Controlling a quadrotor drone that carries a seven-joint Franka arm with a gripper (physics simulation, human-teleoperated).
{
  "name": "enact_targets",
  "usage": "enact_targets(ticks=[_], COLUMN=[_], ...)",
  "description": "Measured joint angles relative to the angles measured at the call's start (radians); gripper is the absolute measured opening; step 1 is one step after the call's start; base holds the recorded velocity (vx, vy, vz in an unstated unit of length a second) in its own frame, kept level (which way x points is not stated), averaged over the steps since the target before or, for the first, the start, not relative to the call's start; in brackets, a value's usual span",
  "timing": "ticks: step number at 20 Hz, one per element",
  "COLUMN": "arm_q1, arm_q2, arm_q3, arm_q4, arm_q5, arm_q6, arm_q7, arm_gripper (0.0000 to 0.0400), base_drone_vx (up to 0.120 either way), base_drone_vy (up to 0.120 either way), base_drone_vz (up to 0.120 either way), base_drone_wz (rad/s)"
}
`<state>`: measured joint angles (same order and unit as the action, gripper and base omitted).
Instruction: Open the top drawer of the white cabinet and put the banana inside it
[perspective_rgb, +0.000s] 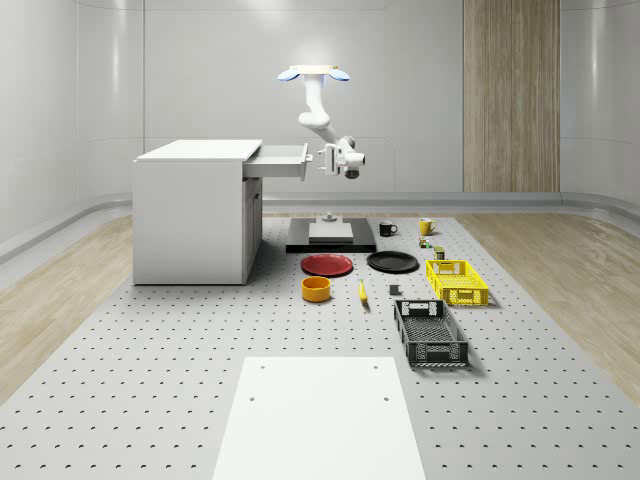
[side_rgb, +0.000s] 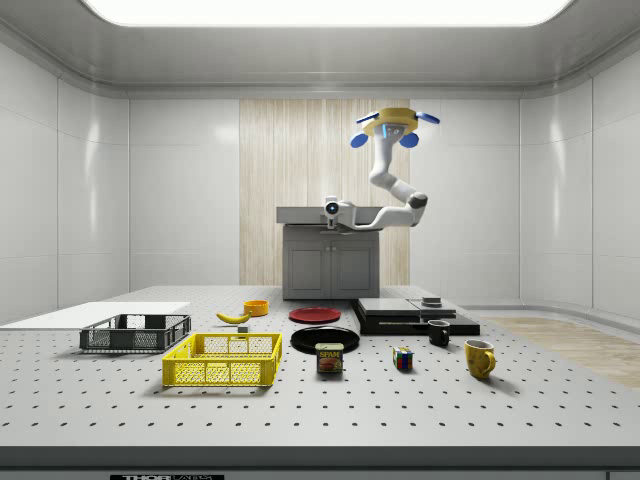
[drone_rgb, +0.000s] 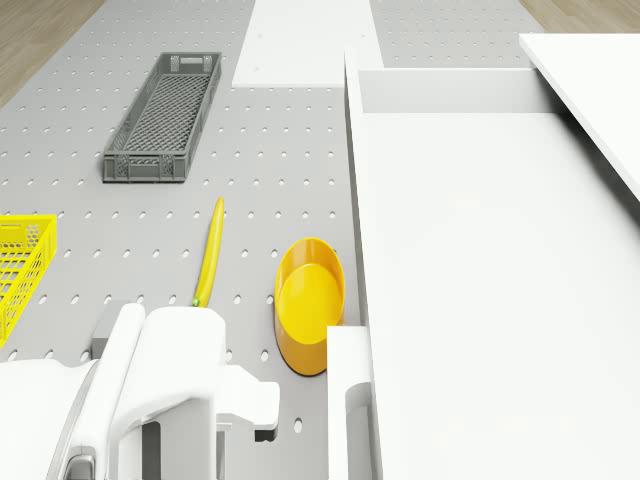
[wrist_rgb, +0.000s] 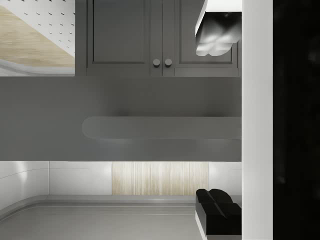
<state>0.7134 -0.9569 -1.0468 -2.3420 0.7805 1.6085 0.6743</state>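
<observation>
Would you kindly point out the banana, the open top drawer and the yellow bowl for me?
banana (drone_rgb: 209, 250): drone view, middle of its length.
top drawer (drone_rgb: 480, 280): drone view, bare inside floor of the pulled-out drawer.
yellow bowl (drone_rgb: 310, 300): drone view, inner bottom of the bowl.

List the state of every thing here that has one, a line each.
Top drawer: pulled open, nothing inside.
Lower cabinet doors: shut.
Banana: lying on the table, untouched.
Gripper: at the drawer front.
Drone: hovering beside the cabinet.
</observation>
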Motion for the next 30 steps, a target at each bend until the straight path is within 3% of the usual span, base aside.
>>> enact_targets(ticks=[15, 16, 20, 23, 26, 30], arm_q1=[0.050, 0.058, 0.165, 0.254, 0.329, 0.396], arm_q2=[-0.076, -0.098, -0.308, -0.429, -0.508, -0.569], arm_q3=[-0.014, -0.032, -0.225, -0.329, -0.394, -0.438], arm_q4=[-0.006, -0.013, -0.220, -0.315, -0.362, -0.389], arm_q5=[-0.056, -0.030, 0.354, 0.563, 0.684, 0.762], arm_q6=[0.051, 0.053, 0.142, 0.136, 0.099, 0.054], arm_q7=[0.049, 0.049, -0.174, -0.354, -0.484, -0.583], arm_gripper=[0.0400, 0.0400, 0.0400, 0.0400, 0.0400, 0.0400], base_drone_vx=[0.120, 0.120, 0.120, 0.120, 0.120, 0.120], base_drone_vy=[0.120, 0.120, 0.120, 0.120, 0.120, 0.120], base_drone_vz=[0.000, 0.000, 0.000, 0.000, 0.000, 0.000], base_drone_wz=[0.000, 0.000, 0.000, 0.000, 0.000, 0.000])
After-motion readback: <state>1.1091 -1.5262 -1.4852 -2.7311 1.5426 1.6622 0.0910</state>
